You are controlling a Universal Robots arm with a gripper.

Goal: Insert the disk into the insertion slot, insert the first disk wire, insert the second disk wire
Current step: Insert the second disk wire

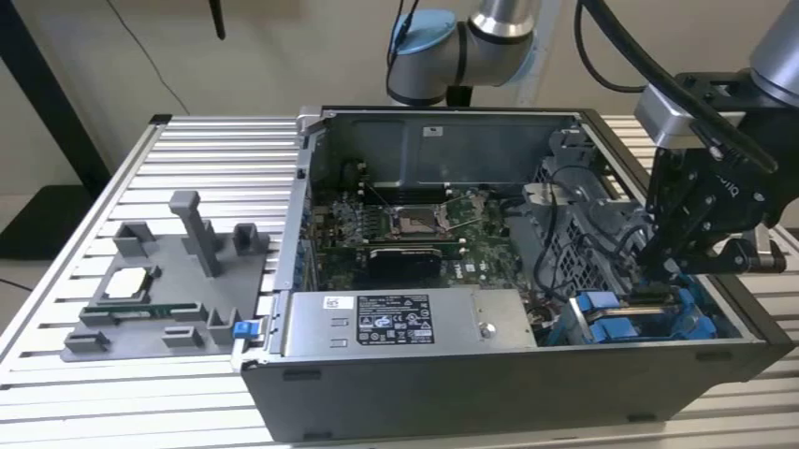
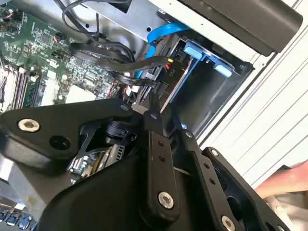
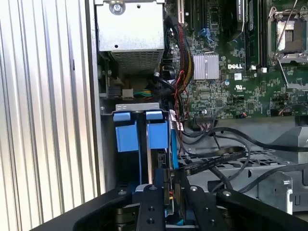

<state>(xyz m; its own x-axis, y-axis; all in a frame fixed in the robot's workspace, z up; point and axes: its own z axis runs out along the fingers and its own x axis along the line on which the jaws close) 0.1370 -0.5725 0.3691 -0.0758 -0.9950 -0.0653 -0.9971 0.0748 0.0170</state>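
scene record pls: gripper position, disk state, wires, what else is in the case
gripper: lowered into the drive bay corner of the open computer case, at the exterior view's right
disk: seated edge-on in the insertion slot, blue carrier tabs showing
black cable: runs to a connector at the disk's end, beside the fingertips
motherboard: exposed, CPU socket visible
power supply: grey box with white sticker, front of case

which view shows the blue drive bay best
The first wrist view: the slot runs lengthwise, its blue rails and tabs plain ahead of the gripper. The exterior view shows it small, just below the gripper. The second wrist view catches one blue end.
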